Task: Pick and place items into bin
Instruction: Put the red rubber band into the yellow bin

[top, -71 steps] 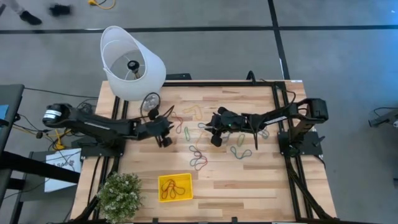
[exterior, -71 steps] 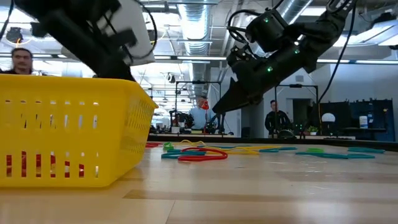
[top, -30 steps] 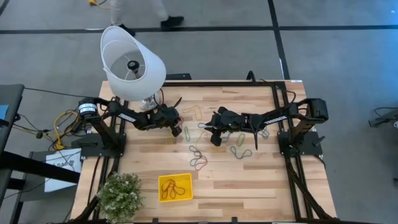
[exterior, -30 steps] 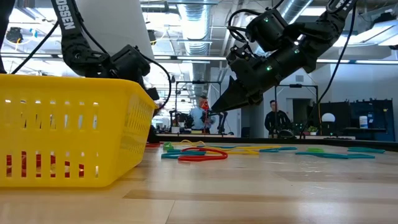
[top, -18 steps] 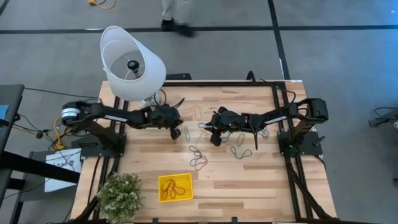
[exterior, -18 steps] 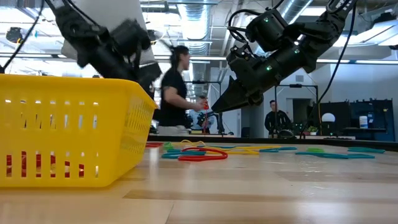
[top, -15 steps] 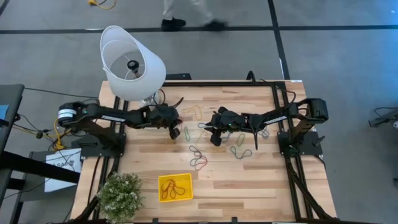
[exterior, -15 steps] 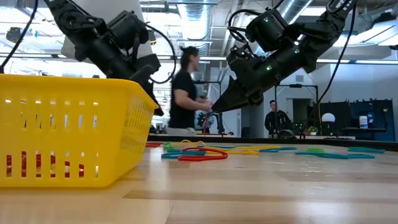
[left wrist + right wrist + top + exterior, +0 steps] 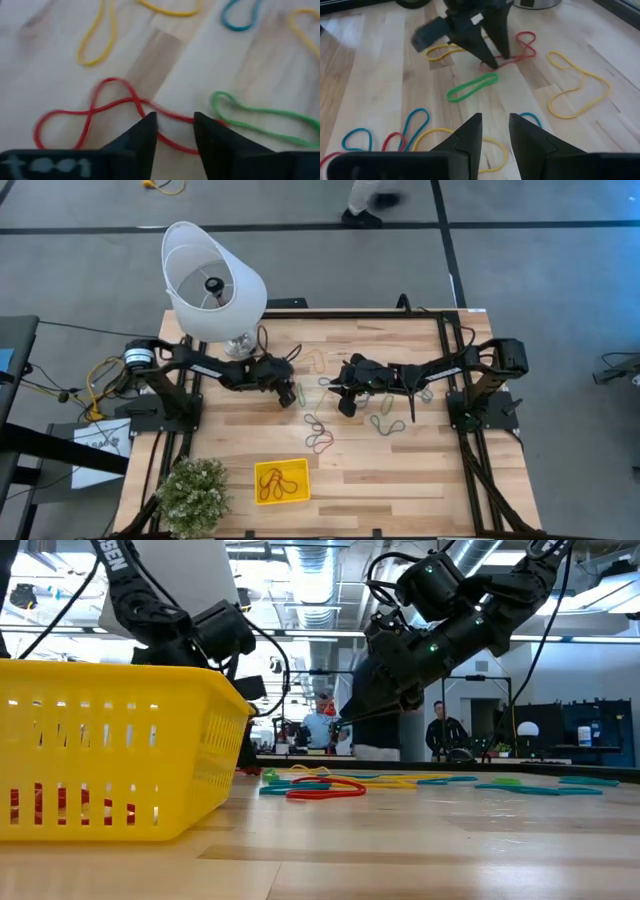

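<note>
Several thin rubber-band items (image 9: 318, 430) in red, green, blue and yellow lie scattered flat on the middle of the wooden table. The yellow bin (image 9: 282, 480) stands near the front edge with bands inside. My left gripper (image 9: 174, 120) is open and points steeply down, one finger on either side of a red band (image 9: 112, 105) twisted into a figure of eight. A green band (image 9: 260, 117) lies beside it. My right gripper (image 9: 495, 119) hangs open above the table, a little right of the left one (image 9: 497, 60), holding nothing. My left gripper's fingertips stand at the red band's strand (image 9: 172, 119), coming from above at a slant. I cannot tell whether they touch it. The band lies flat on the table.
A white lampshade (image 9: 210, 280) stands at the far left corner and a green plant (image 9: 192, 492) at the near left corner, beside the bin. Black frame rails (image 9: 455, 370) run along the table's sides. People (image 9: 440, 730) stand in the room beyond the table.
My left gripper has come down over the same patch of bands, ending slightly nearer the table's right edge, while the arm behind it swung. A person has walked past beyond the far edge.
</note>
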Robot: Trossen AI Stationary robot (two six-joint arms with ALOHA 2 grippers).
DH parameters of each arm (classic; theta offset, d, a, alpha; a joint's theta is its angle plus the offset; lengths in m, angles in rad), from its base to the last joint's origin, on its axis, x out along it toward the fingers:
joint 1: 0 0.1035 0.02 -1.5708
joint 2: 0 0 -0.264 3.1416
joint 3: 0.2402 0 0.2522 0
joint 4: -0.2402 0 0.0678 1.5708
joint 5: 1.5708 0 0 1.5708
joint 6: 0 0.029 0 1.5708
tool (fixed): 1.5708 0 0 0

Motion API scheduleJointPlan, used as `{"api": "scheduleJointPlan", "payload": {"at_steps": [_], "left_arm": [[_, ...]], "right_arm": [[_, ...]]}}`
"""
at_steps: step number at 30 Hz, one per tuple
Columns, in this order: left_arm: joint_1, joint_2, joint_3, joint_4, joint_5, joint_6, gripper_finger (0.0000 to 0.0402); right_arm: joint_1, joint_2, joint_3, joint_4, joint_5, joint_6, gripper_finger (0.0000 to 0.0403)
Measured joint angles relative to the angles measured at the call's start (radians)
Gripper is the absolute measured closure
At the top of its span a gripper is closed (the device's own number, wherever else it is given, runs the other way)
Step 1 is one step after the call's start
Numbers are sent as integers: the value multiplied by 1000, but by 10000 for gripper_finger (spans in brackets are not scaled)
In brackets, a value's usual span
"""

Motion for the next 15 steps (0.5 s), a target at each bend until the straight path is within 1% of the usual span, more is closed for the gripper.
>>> {"api": "scheduleJointPlan", "payload": {"at_steps": [3, 7, 11, 15], "left_arm": [[4, 5, 9, 5, -22, -9, 260], [6, 8, 9, 28, -22, -9, 262], [6, 29, 7, 28, -30, -60, 281], [4, 75, 5, 32, -22, -90, 320]], "right_arm": [[2, 0, 0, 0, 0, 0, 310], [2, 0, 0, 2, 0, -1, 310], [2, 0, 0, 2, 1, -1, 310], [2, 0, 0, 0, 1, -2, 310]]}}
